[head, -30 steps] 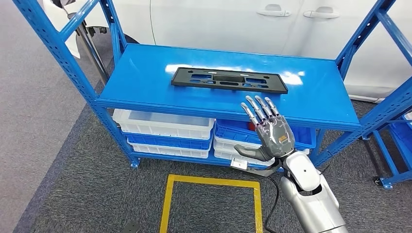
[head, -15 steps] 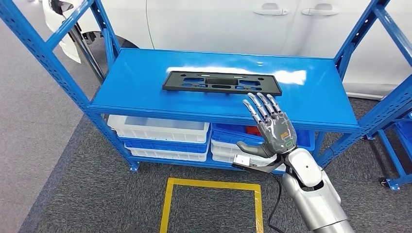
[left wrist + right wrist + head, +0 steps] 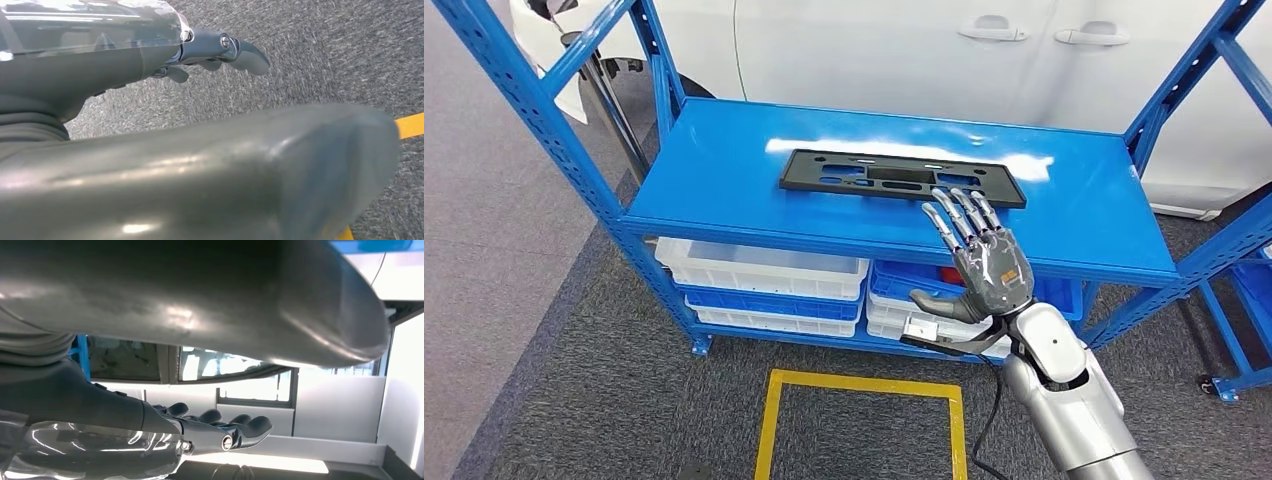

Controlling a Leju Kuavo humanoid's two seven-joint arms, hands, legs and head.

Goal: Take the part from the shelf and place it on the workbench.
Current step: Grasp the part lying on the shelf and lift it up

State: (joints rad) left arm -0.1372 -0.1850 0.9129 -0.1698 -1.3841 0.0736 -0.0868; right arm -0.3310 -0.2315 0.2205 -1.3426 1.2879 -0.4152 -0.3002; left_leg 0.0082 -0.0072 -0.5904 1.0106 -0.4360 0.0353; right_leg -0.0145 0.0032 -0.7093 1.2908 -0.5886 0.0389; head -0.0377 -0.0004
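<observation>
**Head view: right hand spread at the near edge of the black part**

Head view shows one flat black plastic part [image 3: 902, 177], long and rectangular with several cut-outs, lying on the top board of the blue shelf [image 3: 724, 190]. No writing or label on it can be read. The right hand [image 3: 984, 265] is raised in front of the shelf edge, palm down, fingers straight and apart, holding nothing; its fingertips overlap the part's near right end, and whether they touch it cannot be told. Below the board sit stacked white and blue bins [image 3: 764, 285]. A yellow floor marking [image 3: 861, 385] lies on grey carpet. The left hand [image 3: 220, 50] hangs over the carpet, fingers nearly straight, holding nothing.
</observation>
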